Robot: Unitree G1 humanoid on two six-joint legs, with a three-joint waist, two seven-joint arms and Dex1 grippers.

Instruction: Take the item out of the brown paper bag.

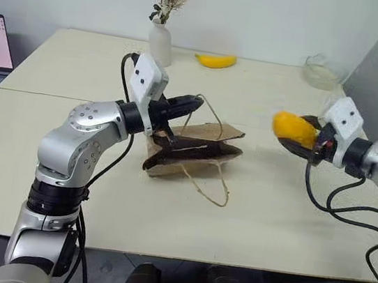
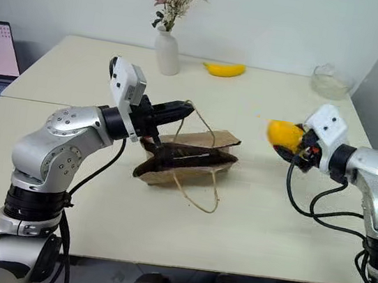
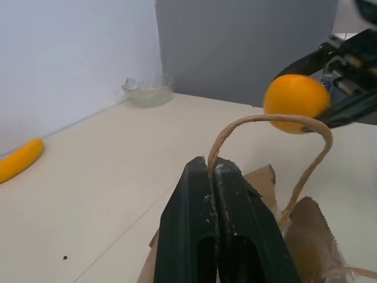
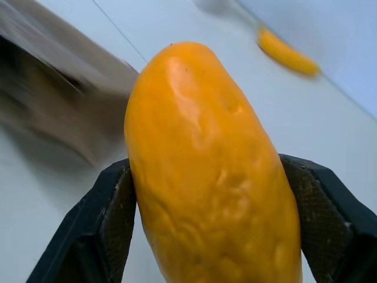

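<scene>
The left pincer is pinching one looped cord handle between fully closed fingers, holding it above the brown paper bag, which is lying on its side on the tabletop just below and beyond that pincer's tips, its dark mouth gaping. The second handle is trailing loose on the tabletop on the near side of the bag. Well to the right of the left pincer, the right pincer is gripping the item, a rounded orange-yellow fruit, clear of the bag and raised off the tabletop. The fingers are clasping it across its middle. Its dimpled skin is looking smooth and probably a little slippery, the body firm and light; a hold across the widest part seems safest, without squeezing hard enough to bruise it.
</scene>
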